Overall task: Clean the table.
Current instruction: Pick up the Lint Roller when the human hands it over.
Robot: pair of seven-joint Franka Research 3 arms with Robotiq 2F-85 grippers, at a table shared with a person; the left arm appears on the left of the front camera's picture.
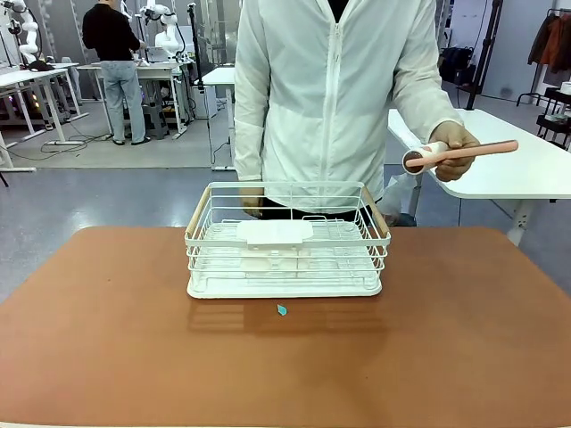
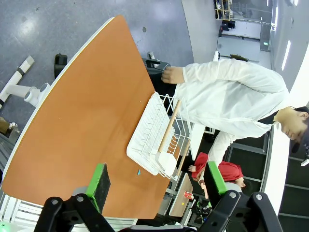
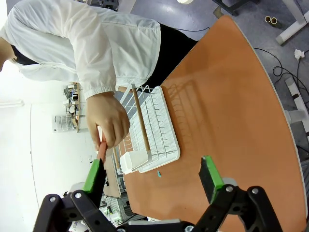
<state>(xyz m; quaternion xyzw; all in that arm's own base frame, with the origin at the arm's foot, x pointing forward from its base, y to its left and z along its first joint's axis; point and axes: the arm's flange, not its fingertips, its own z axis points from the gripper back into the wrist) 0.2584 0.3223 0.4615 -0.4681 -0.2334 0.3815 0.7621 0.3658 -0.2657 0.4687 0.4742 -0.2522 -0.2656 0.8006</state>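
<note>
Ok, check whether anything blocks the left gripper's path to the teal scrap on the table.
Nothing visible: bare table lies between the left gripper and the teal scrap; the white basket stands just beyond it.

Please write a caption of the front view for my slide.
Person with a lint roller stands behind a white wire basket on the brown table; a small teal scrap lies in front.

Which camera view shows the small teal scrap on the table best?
The front view: the teal scrap lies clear on the bare table before the basket. Both wrist views show it as a tiny speck by that basket.
</note>
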